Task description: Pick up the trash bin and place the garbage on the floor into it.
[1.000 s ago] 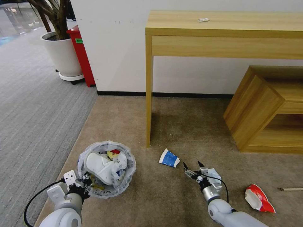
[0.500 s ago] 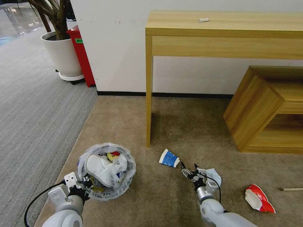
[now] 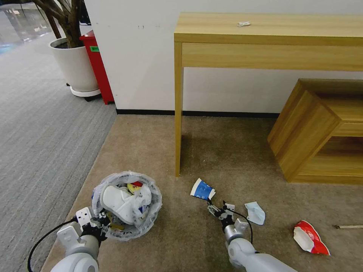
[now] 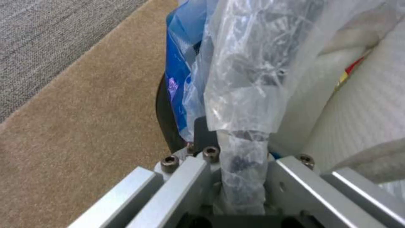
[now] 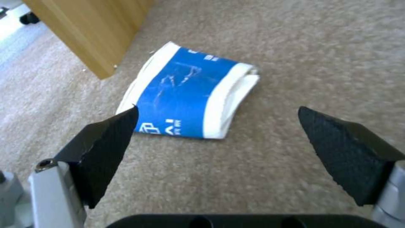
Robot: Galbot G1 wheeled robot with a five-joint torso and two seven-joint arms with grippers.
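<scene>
The trash bin (image 3: 126,206), black with a crinkled clear liner, holds a white slipper and wrappers at lower left of the head view. My left gripper (image 3: 101,223) is shut on the bin's rim (image 4: 242,148) and liner. A flattened blue-white paper cup (image 3: 202,189) lies on the beige floor (image 3: 227,151) by the table leg. My right gripper (image 3: 216,207) stands open just short of the cup (image 5: 185,95), one finger to either side and nothing between them. A pale blue mask (image 3: 255,212), a red wrapper (image 3: 310,237) and a wooden stick (image 3: 349,226) lie to the right.
A wooden table (image 3: 264,37) stands against the wall, its leg (image 3: 177,113) just beyond the cup. A low wooden shelf unit (image 3: 321,132) sits at right. A white planter (image 3: 73,66) and a red box (image 3: 97,68) stand far left beside grey striped carpet (image 3: 38,132).
My right gripper has moved left, off the pale blue mask and up to the paper cup; the mask now lies uncovered. The left gripper and bin have barely shifted.
</scene>
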